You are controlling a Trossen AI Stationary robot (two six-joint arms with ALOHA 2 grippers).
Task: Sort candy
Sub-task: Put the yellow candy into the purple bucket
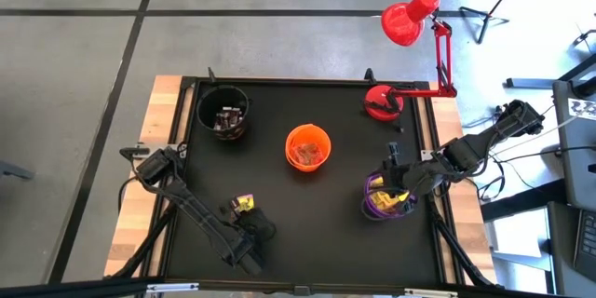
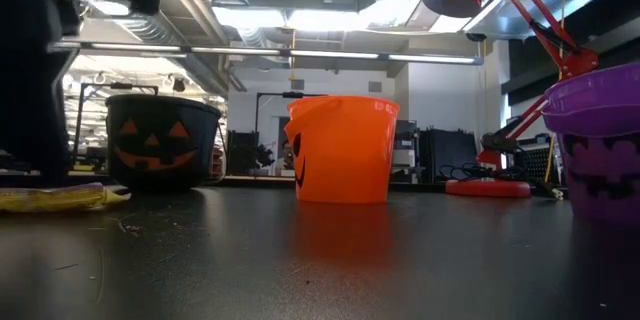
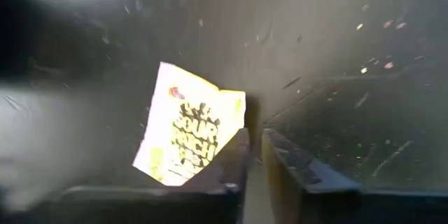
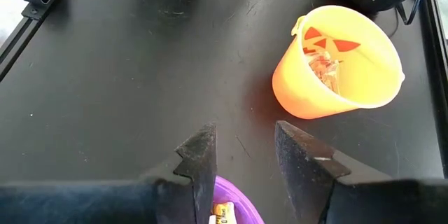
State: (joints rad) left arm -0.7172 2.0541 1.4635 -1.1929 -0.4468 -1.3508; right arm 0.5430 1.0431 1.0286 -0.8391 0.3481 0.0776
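Black, matte and lightly scratched, the counter (image 1: 307,214) carries three round plastic pails with jack-o'-lantern faces. The black pail (image 1: 224,112) stands at the far left, the orange pail (image 1: 307,147) near the middle, and the purple pail (image 1: 386,197) at the right edge. A red desk lamp (image 1: 410,19) rises from a round base at the far right corner.

Candy is spread over four places. One flat yellow packet (image 1: 244,203) with dark lettering and a pink mark lies on the counter near the front left; in the left wrist view it is a rectangle with its long axis tilted, one corner reaching toward the fingers. Dark brown pieces fill the black pail, pale crinkled wrappers sit in the orange pail (image 4: 339,63), and yellow wrappers show in the purple pail.

The left hand (image 3: 253,157) is low over the counter just beside the yellow packet (image 3: 189,133), its fingers drawn nearly together with only a thin slit between them, gripping nothing. Motion blur obscures the packet's fine print. The right hand (image 4: 243,147) hovers over the purple pail (image 4: 234,206), fingers spread with a clear gap and nothing between them; only a sliver of that pail's rim is visible there. In the low view, the purple pail is cut off at the frame edge.
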